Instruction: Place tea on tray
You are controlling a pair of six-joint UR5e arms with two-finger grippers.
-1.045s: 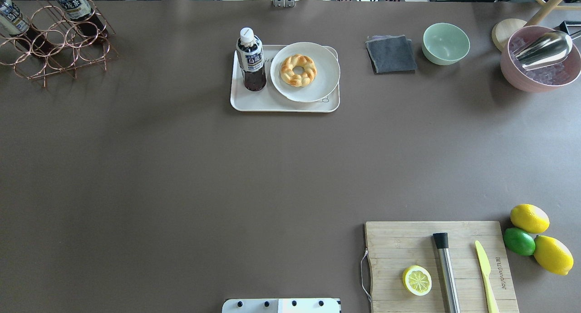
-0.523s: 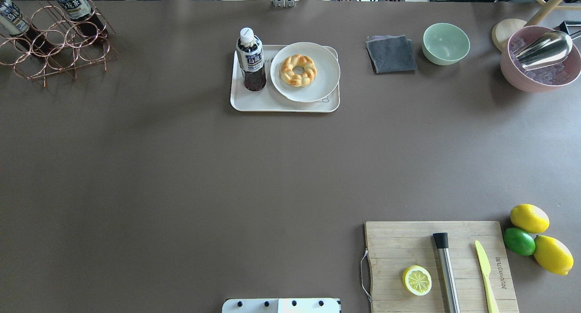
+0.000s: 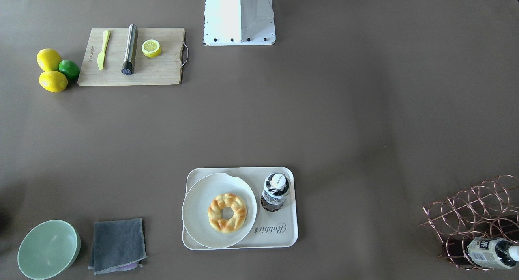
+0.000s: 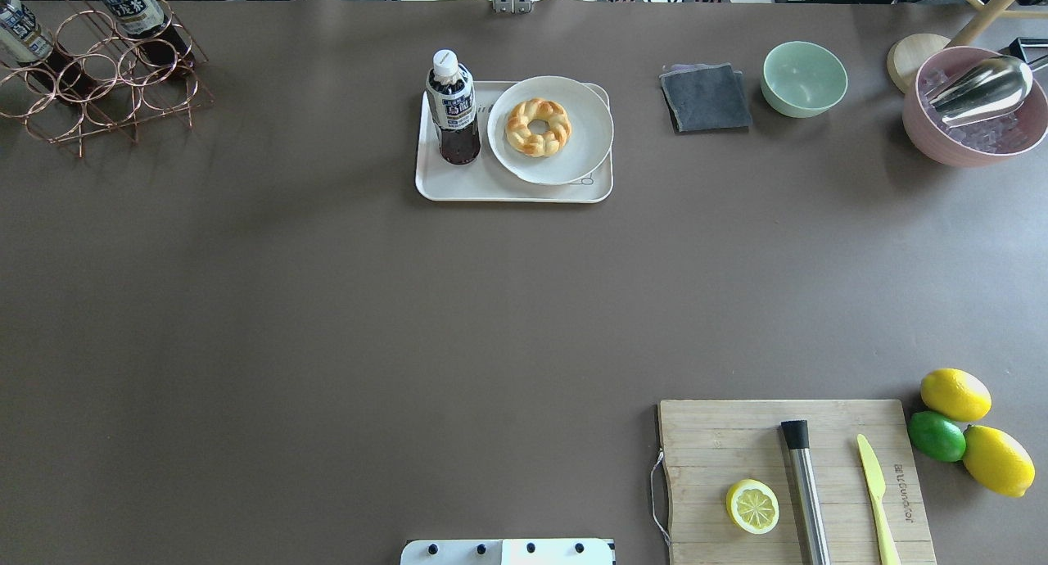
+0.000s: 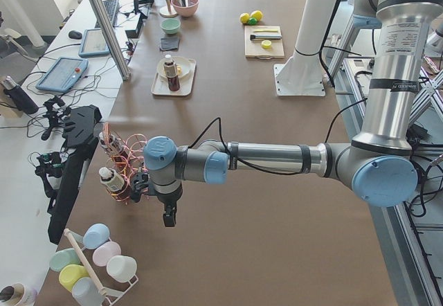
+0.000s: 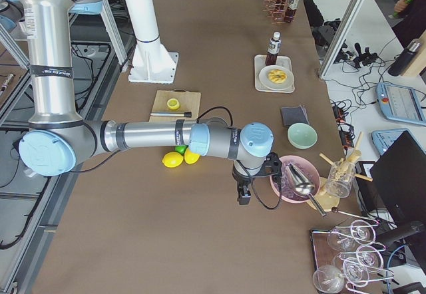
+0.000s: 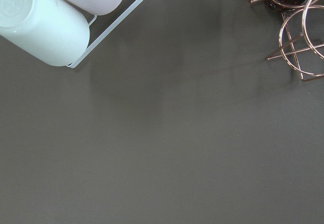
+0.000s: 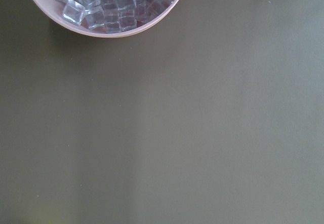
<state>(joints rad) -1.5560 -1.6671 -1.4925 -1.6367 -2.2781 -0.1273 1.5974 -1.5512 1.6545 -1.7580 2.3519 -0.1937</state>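
Left hand (image 5: 169, 217) hanging over bare worktop (image 5: 242, 244) beside the wire rack (image 5: 124, 176), right hand (image 6: 243, 194) by the ice bowl (image 6: 293, 179); released or clenched, cannot tell. Tea (image 4: 453, 110) standing upright on the tray (image 4: 491, 190) beside the plate (image 4: 573, 160). Arms sitting well apart, likely avoiding knocking it.

The left arm (image 5: 270, 159) and right arm (image 6: 146, 134) share silver-grey tubular links, grey joint housings and light-blue round end caps. A black cable (image 5: 208, 125) loops along each forearm. The left gripper (image 5: 169, 217) and right gripper (image 6: 243, 197) are black. The white pedestal (image 3: 239, 12) base plate carries black screws (image 3: 231, 39).
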